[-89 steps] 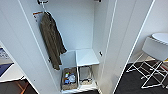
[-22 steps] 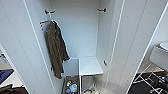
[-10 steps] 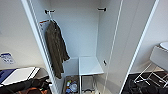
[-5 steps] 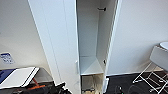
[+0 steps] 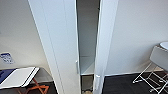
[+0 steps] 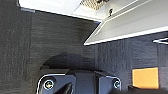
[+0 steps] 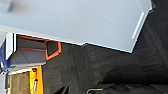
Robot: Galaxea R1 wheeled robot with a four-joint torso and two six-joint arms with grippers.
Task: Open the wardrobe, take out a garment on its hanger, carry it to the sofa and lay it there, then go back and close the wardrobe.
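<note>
Item: wardrobe (image 5: 62, 45), white, tall, straight ahead of us in the head view.
Left door: (image 5: 56, 37) shut, covering the left half of the opening; small handle (image 5: 77, 67) at its inner edge.
Right door: (image 5: 103, 45) seen nearly edge-on, handle (image 5: 97, 79) low on it.
Gap: narrow vertical slot between the two doors, with white interior and a shelf (image 5: 86, 65) visible through it.
Key relation: the doors' long axes run upright; the slot lies just right of our centre line, and both handles flank it closely. We judge neither arm clearly nearer.
Garment: we see none in the slot; we cannot tell where it lies.
Grippers: we cannot tell how open either is; neither holds anything.
Left wrist view: dark carpet (image 6: 62, 45), a white door edge (image 6: 120, 27) lying across it, an orange patch (image 6: 145, 77).
Right wrist view: a broad white panel (image 7: 75, 20) over carpet, an orange frame (image 7: 53, 51).
Surroundings: folding table (image 5: 18, 77) at left, stool (image 5: 160, 56) at right.
Stage: we judge the closing of the wardrobe nearly done, not complete.
</note>
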